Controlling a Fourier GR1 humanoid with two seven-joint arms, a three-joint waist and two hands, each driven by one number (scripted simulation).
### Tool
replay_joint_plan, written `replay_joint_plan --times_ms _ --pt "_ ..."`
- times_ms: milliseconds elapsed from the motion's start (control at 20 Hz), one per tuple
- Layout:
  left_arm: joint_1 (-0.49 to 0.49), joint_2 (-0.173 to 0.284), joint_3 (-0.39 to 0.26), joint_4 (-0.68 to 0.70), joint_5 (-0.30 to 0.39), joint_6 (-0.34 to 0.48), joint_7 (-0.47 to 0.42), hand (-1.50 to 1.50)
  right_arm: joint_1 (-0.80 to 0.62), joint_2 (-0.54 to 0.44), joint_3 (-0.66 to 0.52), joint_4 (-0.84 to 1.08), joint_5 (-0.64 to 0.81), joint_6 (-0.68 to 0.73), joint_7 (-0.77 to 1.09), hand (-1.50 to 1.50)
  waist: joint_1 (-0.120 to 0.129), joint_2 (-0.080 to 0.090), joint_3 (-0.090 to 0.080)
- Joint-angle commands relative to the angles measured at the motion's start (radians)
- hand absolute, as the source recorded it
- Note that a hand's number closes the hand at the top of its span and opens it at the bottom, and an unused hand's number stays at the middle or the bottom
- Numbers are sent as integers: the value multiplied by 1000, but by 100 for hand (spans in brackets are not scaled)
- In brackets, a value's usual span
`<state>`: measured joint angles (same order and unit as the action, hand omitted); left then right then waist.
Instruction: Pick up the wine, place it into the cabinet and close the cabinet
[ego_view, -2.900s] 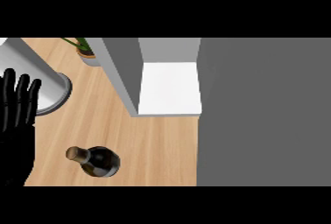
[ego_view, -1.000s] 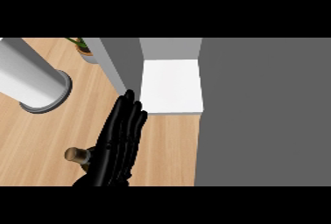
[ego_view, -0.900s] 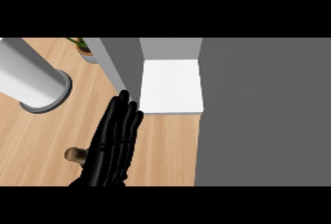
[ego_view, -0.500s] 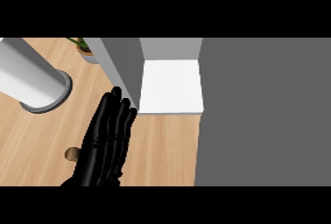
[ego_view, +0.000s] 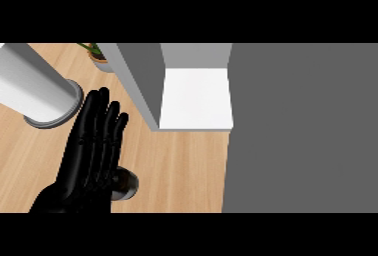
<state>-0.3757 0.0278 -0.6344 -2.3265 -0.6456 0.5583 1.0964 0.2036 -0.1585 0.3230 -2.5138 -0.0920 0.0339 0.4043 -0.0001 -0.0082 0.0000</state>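
The wine bottle (ego_view: 126, 184) stands on the wooden counter (ego_view: 184, 165) at the lower left; only a dark, rounded part of it shows. My left hand (ego_view: 90, 150) is stretched over it, open, with straight fingers pointing away from me, and hides most of the bottle. I cannot tell whether the hand touches it. The cabinet (ego_view: 144, 80) stands behind and to the right, with its white inner floor (ego_view: 196, 97) showing. My right hand is out of view.
A tall white cylinder (ego_view: 37, 95) on a grey base stands at the left, close to the fingertips. A potted plant (ego_view: 97, 56) sits at the back. A big dark grey surface (ego_view: 303, 125) fills the right side.
The hand has drifted left across the bottle. The neck that showed at its left is now covered, and part of the bottle's body shows at its right.
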Motion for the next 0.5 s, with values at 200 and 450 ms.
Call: replay_joint_plan --times_ms 200,450 --pt "120 123 118 -219 90 -82 21 -150 62 -32 8 -244 -44 -16 112 -150 -5 0 -2" --pt "149 130 164 -187 108 -74 -23 -150 41 -20 11 -212 -36 -26 93 -150 -5 2 -1"
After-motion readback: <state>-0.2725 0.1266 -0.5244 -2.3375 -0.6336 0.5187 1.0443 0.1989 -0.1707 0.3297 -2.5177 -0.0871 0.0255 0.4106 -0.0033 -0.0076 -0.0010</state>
